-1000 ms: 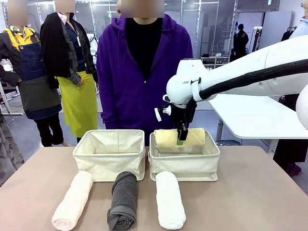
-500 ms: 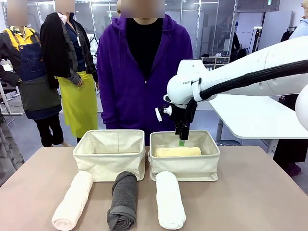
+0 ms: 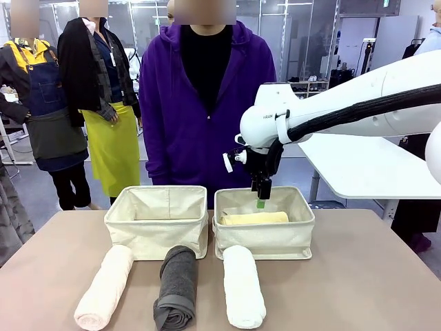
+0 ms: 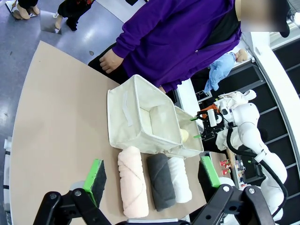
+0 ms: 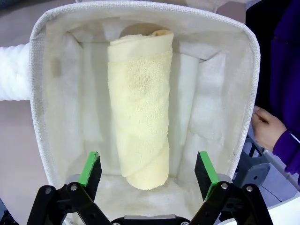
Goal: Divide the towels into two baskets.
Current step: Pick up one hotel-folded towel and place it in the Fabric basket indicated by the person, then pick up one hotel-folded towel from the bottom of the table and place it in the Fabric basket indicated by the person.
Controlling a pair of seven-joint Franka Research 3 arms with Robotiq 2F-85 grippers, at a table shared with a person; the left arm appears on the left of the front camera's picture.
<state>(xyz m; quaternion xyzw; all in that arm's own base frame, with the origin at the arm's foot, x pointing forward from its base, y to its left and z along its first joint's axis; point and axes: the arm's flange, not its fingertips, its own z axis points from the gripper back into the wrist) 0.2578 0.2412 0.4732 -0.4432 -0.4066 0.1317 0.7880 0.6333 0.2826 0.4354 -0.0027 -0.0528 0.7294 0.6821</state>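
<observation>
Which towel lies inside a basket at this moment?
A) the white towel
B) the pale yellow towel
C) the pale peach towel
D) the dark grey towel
B: the pale yellow towel lies in the right-hand basket, while the peach towel, the grey towel and the white towel lie on the table.

The tan worktop [image 3: 358,276] carries two cream canvas bins side by side towards its far edge, the left basket [image 3: 155,238] just beside the right basket [image 3: 265,241]. In front of them lie three rolled towels, far ends close to the basket fronts: a peach towel [image 3: 105,286], a grey towel [image 3: 176,286] and a white towel [image 3: 242,285].
</observation>
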